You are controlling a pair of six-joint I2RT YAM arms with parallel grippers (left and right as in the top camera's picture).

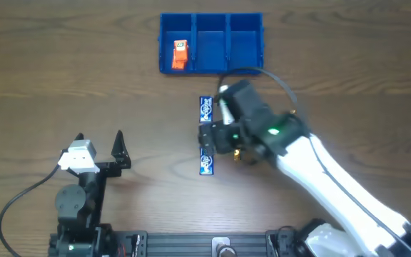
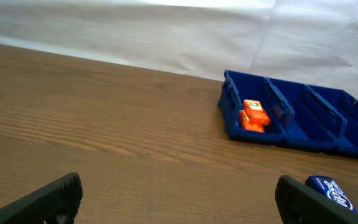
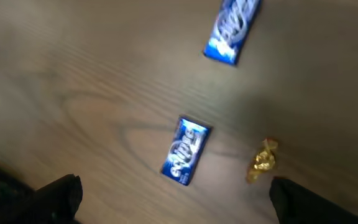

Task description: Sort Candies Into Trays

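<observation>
Left jaws spread; right jaws spread above blue candy [image 3: 187, 150], probably gold-wrapped candy [image 3: 263, 160] beside.

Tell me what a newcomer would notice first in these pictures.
The blue tray at the far side of the table stands out, with two orange candies in its left compartment. Nearer, the right gripper hangs open by the far blue bar and the near blue bar, a gold-wrapped candy lying beside the latter.
</observation>
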